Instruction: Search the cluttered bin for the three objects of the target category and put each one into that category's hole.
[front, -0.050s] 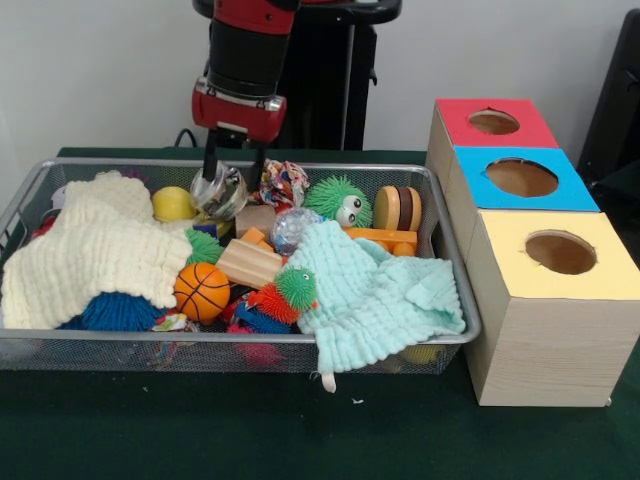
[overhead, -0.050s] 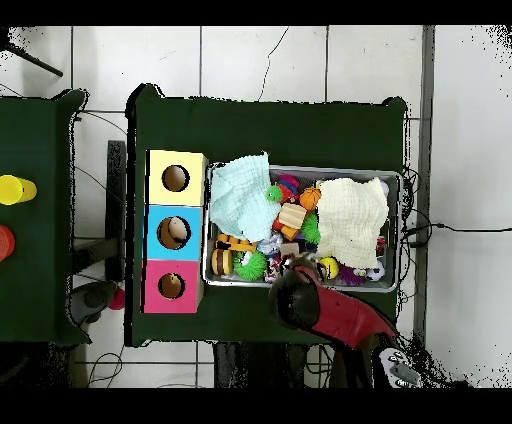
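My gripper hangs over the back of the wire bin, left of centre. Its fingers are open around a clear plastic tin, resting on the pile beside a yellow ball. Other balls lie in the bin: an orange basketball, a clear glittery ball, a green fuzzy ball with eyes and a blue spiky ball. In the overhead view the arm covers the gripper at the bin's lower edge.
A cream cloth covers the bin's left side and a mint cloth drapes over its right front. Wooden blocks lie in the middle. Right of the bin stand three boxes with round holes: red, blue, yellow.
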